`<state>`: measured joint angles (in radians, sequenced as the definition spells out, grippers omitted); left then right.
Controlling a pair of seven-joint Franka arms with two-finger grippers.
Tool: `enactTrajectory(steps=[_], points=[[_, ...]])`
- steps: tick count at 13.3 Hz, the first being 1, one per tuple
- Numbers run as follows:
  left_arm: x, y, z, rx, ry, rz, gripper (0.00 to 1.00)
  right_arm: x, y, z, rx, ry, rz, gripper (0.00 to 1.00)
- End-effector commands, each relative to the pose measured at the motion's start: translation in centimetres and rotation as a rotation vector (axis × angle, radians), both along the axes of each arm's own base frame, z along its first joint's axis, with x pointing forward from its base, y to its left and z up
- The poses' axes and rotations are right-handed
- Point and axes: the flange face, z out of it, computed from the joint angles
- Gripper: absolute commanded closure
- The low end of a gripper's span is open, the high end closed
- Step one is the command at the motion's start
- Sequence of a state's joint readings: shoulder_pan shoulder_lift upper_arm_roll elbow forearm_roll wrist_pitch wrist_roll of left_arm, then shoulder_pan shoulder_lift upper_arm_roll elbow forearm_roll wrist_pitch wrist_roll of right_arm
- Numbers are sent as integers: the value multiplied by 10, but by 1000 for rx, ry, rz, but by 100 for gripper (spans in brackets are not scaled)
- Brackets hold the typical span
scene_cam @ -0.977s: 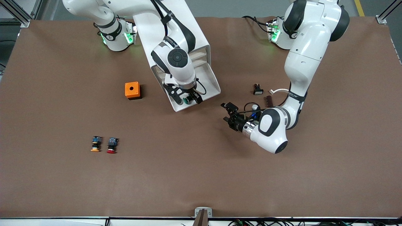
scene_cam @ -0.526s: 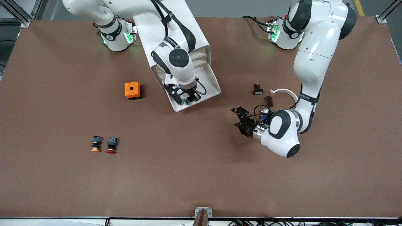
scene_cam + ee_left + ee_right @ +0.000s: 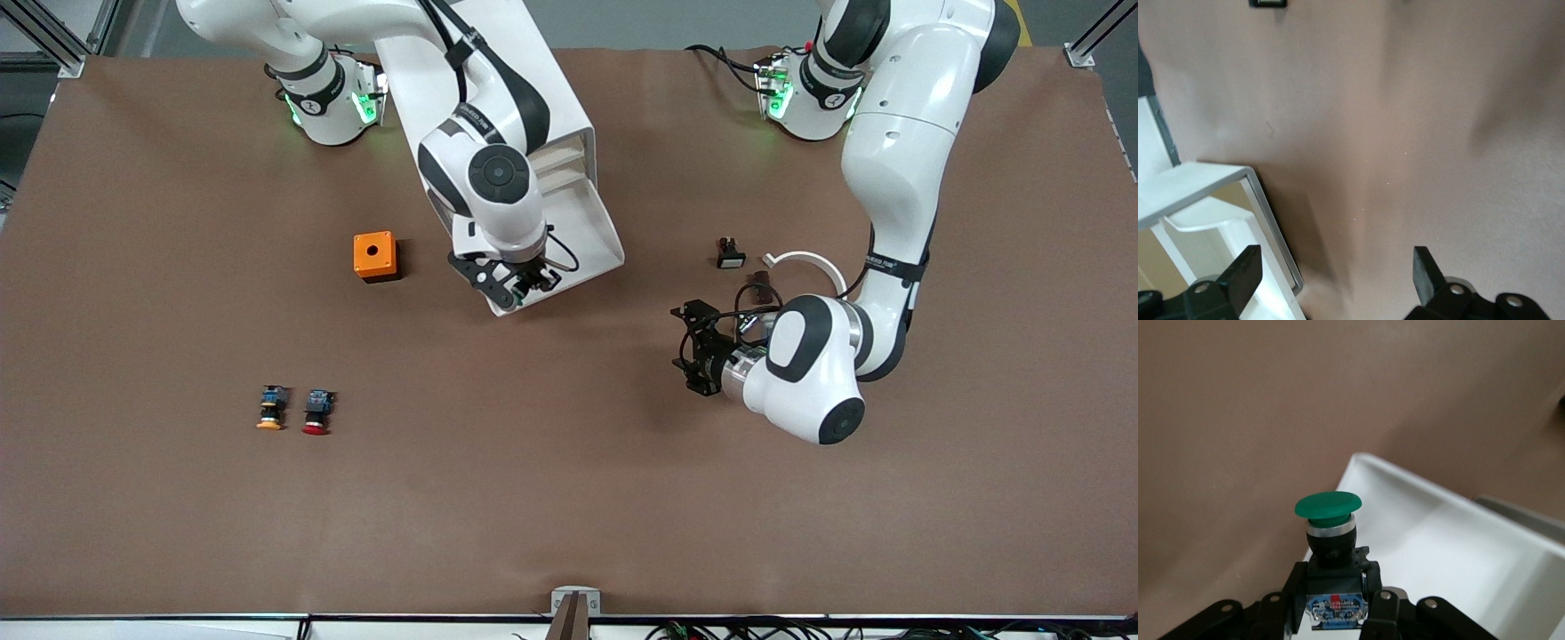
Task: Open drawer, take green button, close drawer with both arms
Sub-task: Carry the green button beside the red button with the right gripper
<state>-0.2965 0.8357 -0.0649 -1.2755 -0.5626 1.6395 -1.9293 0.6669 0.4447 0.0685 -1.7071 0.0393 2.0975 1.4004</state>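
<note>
Now right gripper (image 3: 1336, 603) clamps the button (image 3: 1329, 523) above the drawer (image 3: 1451, 567).

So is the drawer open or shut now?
Open. The drawer sticks out of the white cabinet, and the right gripper holds the green button over its front lip.

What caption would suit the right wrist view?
Right end effector shut on the green-capped button, held above the open white drawer.

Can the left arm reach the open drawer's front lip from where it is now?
Probably yes. The left tool hangs open over bare table toward the left arm's end, nothing between it and the drawer. The right tool, shut on the green button, crowds the lip.
</note>
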Motion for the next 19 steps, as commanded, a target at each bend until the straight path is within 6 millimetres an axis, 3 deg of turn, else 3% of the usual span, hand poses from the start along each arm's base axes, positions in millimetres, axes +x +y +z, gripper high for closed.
enactTrajectory(steps=[1, 3, 5, 7, 9, 12, 13, 14, 16, 19], points=[[-1, -5, 20, -7, -81, -102, 1, 33, -27, 39, 15, -2, 66, 97], [-2, -13, 27, -52, -155, -212, 1, 61, -58, 62, 21, 0, 171, 97], [-1, -26, 26, -80, -247, -283, 1, 93, -101, 71, 35, -24, 255, 97], [-7, -51, 20, -13, -331, -373, 1, 117, -144, 71, 43, -32, 370, 97], [-12, -85, 17, 3, -452, -425, 1, 144, -202, 70, 53, -44, 465, 97], [-23, -110, 16, 4, -535, -574, 1, 171, -268, 58, 64, -78, 589, 97], [-27, -116, 13, 3, -550, -630, 1, 175, -280, 50, 67, -76, 617, 97], [-28, -123, 11, -2, -579, -671, 1, 177, -284, 41, 65, -65, 631, 97], [-45, -153, 0, 0, -640, -754, 1, 185, -293, 23, 7, -79, 663, 97], [-59, -174, -10, 30, -671, -850, 1, 191, -300, -16, 6, -73, 657, 97]])
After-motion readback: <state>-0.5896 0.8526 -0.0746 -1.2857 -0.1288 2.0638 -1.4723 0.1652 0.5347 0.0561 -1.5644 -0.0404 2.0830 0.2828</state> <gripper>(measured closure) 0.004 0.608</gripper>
